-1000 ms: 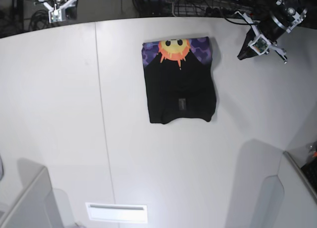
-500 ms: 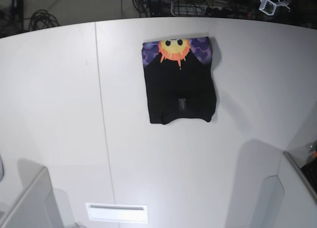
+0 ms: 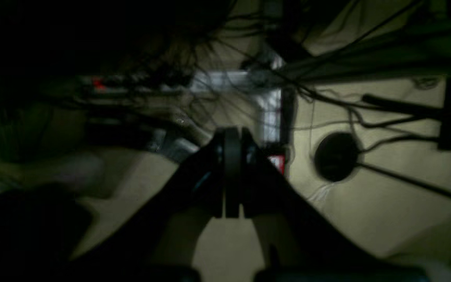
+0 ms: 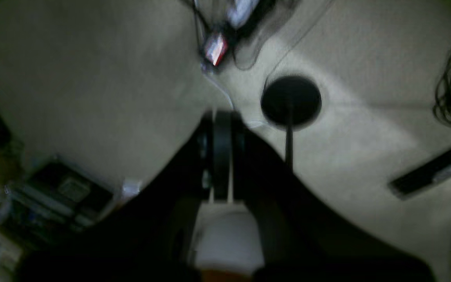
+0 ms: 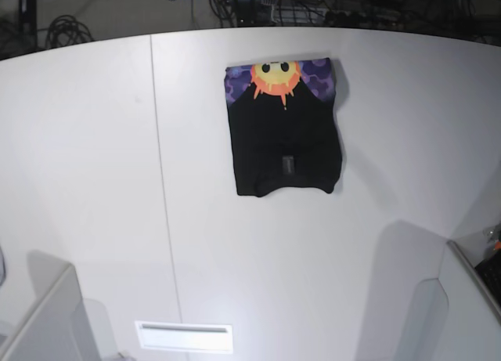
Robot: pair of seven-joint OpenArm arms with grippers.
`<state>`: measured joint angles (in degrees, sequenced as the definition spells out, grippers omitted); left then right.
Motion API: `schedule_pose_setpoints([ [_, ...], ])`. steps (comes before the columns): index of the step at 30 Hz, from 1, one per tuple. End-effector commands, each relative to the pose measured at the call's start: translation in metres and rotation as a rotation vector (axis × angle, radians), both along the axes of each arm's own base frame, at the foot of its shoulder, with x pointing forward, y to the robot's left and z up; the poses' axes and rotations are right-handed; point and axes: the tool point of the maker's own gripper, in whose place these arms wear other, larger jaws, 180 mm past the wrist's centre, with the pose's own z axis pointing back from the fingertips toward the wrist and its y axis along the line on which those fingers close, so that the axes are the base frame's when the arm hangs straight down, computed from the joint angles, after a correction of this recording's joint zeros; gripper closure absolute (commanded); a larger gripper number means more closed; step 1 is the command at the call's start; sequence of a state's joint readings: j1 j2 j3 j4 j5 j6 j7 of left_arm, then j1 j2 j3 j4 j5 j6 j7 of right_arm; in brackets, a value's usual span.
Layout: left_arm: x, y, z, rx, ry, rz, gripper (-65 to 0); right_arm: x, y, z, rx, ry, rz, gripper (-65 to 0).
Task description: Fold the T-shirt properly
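1 T-shirt (image 5: pixel 283 134), folded, on 1 white table (image 5: pixel 94 181). 1 sun face print on it, 2 purple patches either side. 1 small label on the black part. 2 grippers, one per wrist view: left gripper (image 3: pixel 232 178), right gripper (image 4: pixel 221 156). 1 round black floor disc (image 3: pixel 336 156) seen in each wrist view.

Both wrist views are dim and blurred; the cables (image 3: pixel 386 105) and floor clutter (image 4: pixel 41 196) stay indistinct.
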<state>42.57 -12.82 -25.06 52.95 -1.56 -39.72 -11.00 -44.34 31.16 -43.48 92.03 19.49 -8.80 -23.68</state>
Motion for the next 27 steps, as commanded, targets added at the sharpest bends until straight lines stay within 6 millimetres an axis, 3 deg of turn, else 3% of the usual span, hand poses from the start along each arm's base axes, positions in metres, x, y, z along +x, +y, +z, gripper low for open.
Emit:
schedule_pose_setpoints([
  [1,-0.001,0.010,-0.003,0.003,0.007,0.010,0.0,-0.015,0.003,-0.005,-0.010,0.040,-0.007,0.0],
  [5,-0.002,0.001,-0.038,-0.054,0.113,-0.011,0.0,-0.044,0.004,-0.039,-0.083,0.123,-0.041,0.0],
  [11,-0.010,-0.046,-0.066,-0.151,0.256,-0.239,0.0,-0.061,-0.002,-0.099,-0.131,0.017,-0.110,0.0],
  [15,-0.015,-0.034,-0.088,0.013,0.336,-0.418,0.0,-0.059,-0.017,-0.129,-0.196,-0.055,-0.106,0.0],
  [17,-0.015,-0.026,-0.093,0.075,0.360,-0.478,0.0,-0.057,-0.029,-0.136,-0.261,-0.048,-0.166,0.0],
  [21,-0.007,-0.031,-0.099,0.102,0.358,-0.477,0.0,-0.038,-0.038,-0.141,-0.316,-0.070,-0.338,0.0],
  [27,-0.004,-0.033,-0.100,0.099,0.351,-0.478,0.0,-0.030,-0.054,-0.142,-0.346,-0.086,-0.378,0.0],
])
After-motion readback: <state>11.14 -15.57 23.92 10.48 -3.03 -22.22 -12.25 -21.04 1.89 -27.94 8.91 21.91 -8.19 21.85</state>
